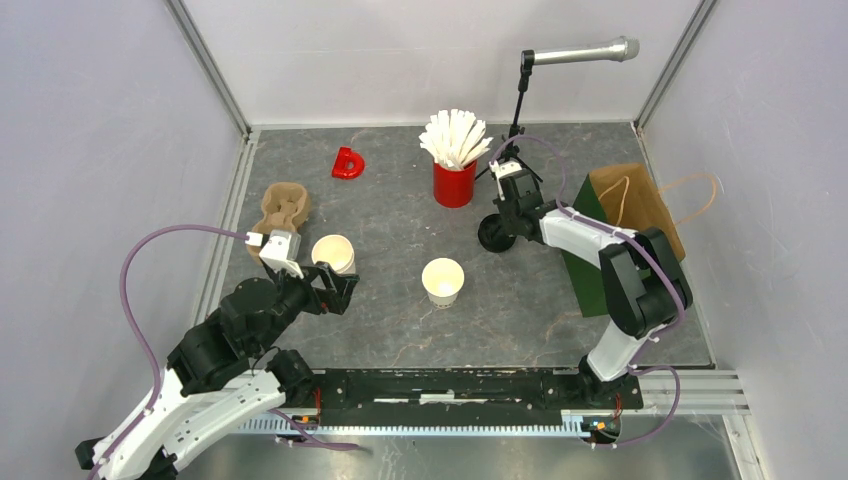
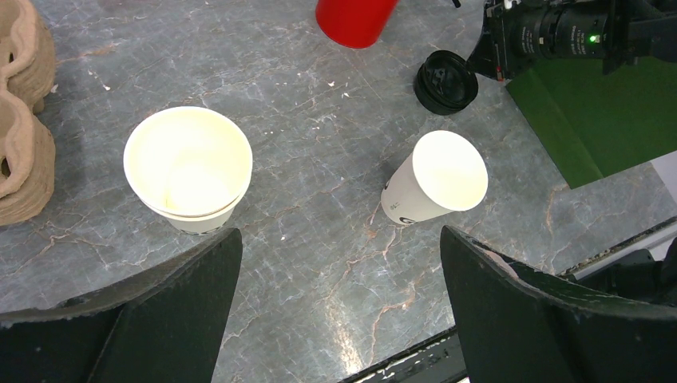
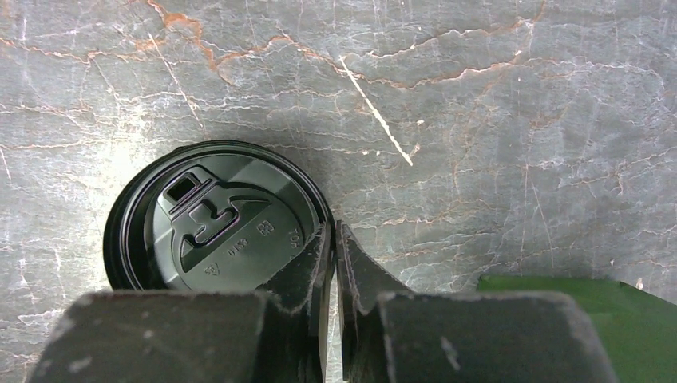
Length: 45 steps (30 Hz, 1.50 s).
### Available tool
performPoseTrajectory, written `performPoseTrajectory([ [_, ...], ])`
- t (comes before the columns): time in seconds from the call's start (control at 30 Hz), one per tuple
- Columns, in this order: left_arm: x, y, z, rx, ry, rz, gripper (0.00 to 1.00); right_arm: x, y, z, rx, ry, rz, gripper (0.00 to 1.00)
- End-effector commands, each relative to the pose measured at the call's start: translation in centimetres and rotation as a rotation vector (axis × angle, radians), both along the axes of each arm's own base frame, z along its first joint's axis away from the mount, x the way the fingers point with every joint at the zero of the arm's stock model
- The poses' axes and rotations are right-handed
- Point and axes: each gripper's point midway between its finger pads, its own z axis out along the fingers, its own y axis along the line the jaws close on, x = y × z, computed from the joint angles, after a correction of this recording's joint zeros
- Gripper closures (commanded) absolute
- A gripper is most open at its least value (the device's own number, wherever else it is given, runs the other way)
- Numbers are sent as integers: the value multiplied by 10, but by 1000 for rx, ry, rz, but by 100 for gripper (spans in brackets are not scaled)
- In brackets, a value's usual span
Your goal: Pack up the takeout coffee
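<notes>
Top external: nothing packed yet. Both cups stand open on the table, no lid on either. Near-left cup sits just beside the brown pulp carrier; centre cup stands alone mid-table, well apart from it. Two black lids show, stacked flat far-right of centre, near the red cup of sticks.

Right wrist view: right pincer is pressed nearly together on the lids' rim, lids not lifted off the table. Left pincer is spread wide, empty, hovering just short of the near-left cup.

Left to do, as I judge: lid both cups, seat them in the carrier, maybe then into the paper bag. 2nd lid is under the top one.

Room: good bare stretch btwn the two cups and in front of them. Tighter on the right, w/ the green-sided bag and mic stand crowding that arm. Carrier hugs the left table edge by the wall, so approach from centre looks easier.
</notes>
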Motion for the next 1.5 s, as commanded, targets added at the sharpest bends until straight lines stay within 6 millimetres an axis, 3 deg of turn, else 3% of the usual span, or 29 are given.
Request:
performPoseTrajectory([
  [0.0,2,-2,3,-18,-4,10,0,13,6,31,16,-88,0,90],
  [0.17,2,-1,3,-17,-4,11,0,12,9,31,32,-92,10,100],
  [0.83,2,-2,3,-18,-2,10,0,12,11,61,81,-149,0,100],
  [1.1,2,-2,3,-17,-1,10,0,13,14,61,147,-152,-21,100],
  [1.47,3,-4,1,-6,6,5,0,12,10,85,156,-180,-43,100],
])
